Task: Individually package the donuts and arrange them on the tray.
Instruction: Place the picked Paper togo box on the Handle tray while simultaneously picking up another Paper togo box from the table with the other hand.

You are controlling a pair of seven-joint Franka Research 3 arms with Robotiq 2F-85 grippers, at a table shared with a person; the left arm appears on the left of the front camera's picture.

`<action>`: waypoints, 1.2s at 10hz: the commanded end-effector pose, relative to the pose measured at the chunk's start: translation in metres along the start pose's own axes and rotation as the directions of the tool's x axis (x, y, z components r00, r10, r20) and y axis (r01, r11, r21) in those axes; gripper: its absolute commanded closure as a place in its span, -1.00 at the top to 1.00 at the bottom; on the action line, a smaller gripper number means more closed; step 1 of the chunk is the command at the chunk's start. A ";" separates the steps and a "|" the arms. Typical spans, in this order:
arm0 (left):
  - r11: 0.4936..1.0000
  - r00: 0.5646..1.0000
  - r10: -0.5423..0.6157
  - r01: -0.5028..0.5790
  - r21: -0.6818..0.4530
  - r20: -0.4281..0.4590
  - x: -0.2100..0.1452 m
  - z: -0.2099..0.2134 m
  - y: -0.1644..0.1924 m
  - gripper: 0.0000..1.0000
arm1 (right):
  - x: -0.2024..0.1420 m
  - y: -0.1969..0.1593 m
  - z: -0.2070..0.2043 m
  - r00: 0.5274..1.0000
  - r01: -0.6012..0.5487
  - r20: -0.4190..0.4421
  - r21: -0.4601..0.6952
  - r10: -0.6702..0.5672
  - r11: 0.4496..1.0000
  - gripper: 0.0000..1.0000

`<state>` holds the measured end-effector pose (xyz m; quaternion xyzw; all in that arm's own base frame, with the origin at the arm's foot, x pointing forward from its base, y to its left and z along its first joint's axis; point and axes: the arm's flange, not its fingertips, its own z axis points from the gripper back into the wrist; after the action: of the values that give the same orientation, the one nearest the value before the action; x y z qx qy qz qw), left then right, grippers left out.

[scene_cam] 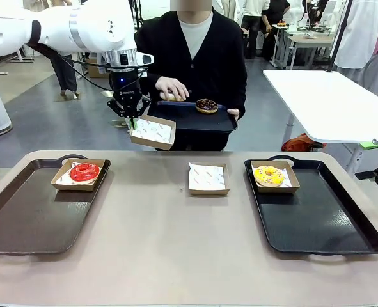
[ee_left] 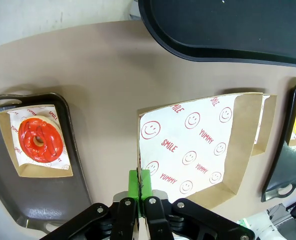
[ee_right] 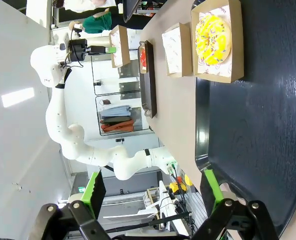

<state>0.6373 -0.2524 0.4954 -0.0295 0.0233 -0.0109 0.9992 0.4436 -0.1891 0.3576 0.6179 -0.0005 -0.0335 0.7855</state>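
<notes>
Clamping box [ee_left: 245, 145], perhaps liner [ee_left: 188, 135]: left fingers [ee_left: 133, 192]

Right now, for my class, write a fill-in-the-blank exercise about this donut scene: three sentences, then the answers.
The left end effector is ____ on the empty box at its rim.
The right end effector stands ____.
The red donut lies boxed on the robot's ____ tray.
Answers: shut; open; left.

Red donut [scene_cam: 84, 171] boxed on left tray [scene_cam: 22, 224], yellow sprinkled donut [scene_cam: 269, 175] boxed on right tray [scene_cam: 329, 224], dark donut [scene_cam: 206, 105] on held tray [scene_cam: 185, 119]
</notes>
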 end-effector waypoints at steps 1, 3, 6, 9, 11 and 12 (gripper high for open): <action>1.000 1.000 -0.001 0.001 0.000 0.006 -0.003 0.002 0.002 -0.97 | 0.002 0.001 0.001 1.000 0.001 0.000 -0.003 -0.001 1.000 1.00; 1.000 1.000 -0.001 0.001 0.000 0.006 -0.003 0.002 0.002 -0.97 | 0.002 0.001 0.001 1.000 0.001 0.000 -0.003 -0.001 1.000 1.00; 1.000 1.000 -0.001 0.001 0.000 0.006 -0.003 0.002 0.002 -0.97 | 0.002 0.001 0.001 1.000 0.001 0.000 -0.003 -0.001 1.000 1.00; 1.000 1.000 -0.001 0.001 0.000 0.006 -0.003 0.002 0.002 -0.97 | 0.002 0.001 0.001 1.000 0.001 0.000 -0.003 -0.001 1.000 1.00; 1.000 1.000 -0.001 0.001 0.000 0.006 -0.003 0.002 0.002 -0.97 | 0.002 0.001 0.001 1.000 0.001 0.000 -0.003 -0.001 1.000 1.00; 1.000 1.000 -0.001 0.001 0.000 0.006 -0.003 0.002 0.002 -0.97 | 0.002 0.001 0.001 1.000 0.001 0.000 -0.003 -0.001 1.000 1.00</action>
<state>0.6374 -0.2523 0.4954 -0.0294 0.0233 -0.0108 0.9992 0.4436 -0.1891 0.3576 0.6179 -0.0005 -0.0335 0.7855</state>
